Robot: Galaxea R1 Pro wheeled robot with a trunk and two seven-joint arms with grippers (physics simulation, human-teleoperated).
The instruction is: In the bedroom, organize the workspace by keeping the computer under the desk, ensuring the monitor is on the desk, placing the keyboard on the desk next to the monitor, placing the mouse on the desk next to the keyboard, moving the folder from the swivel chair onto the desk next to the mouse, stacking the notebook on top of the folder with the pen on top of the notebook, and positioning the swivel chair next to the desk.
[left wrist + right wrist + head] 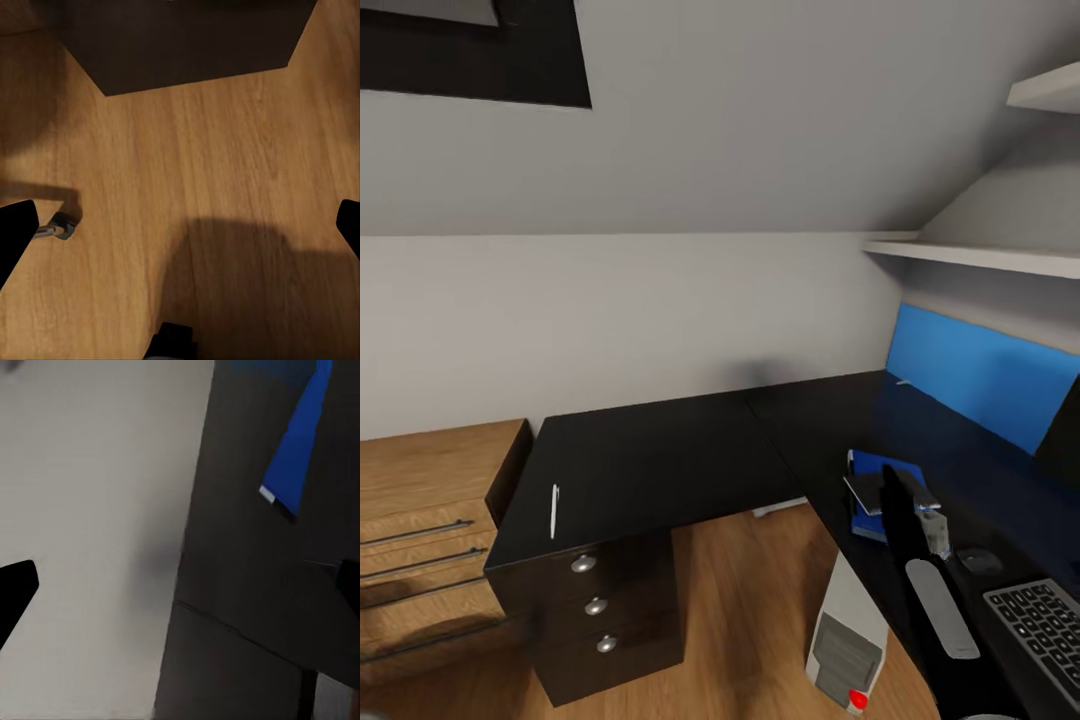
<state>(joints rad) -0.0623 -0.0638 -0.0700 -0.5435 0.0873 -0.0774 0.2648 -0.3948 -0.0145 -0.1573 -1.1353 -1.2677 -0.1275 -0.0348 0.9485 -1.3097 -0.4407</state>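
Observation:
The black L-shaped desk (pixel 660 460) runs along the wall to its blue back panel (pixel 980 370). A whitish pen (pixel 554 510) lies near the desk's left edge. On the right wing, the dark-grey notebook (pixel 865 492) rests on the blue folder (pixel 870 525). To their right are the mouse (pixel 980 560) and the keyboard (pixel 1045 625). The monitor (pixel 1065 435) shows as a dark edge at far right. The white computer (pixel 845 640) stands on the floor beneath the desk. My right gripper (pixel 895 490) (pixel 180 585) hovers open over the notebook. My left gripper (pixel 180 232) is open above the wooden floor.
A light wooden drawer unit (pixel 430 520) stands left of the desk. The desk's black drawer pedestal (pixel 595 605) has three knobs. White shelves (pixel 980 255) hang at upper right. A chrome leg with a caster (pixel 60 225) shows on the floor in the left wrist view.

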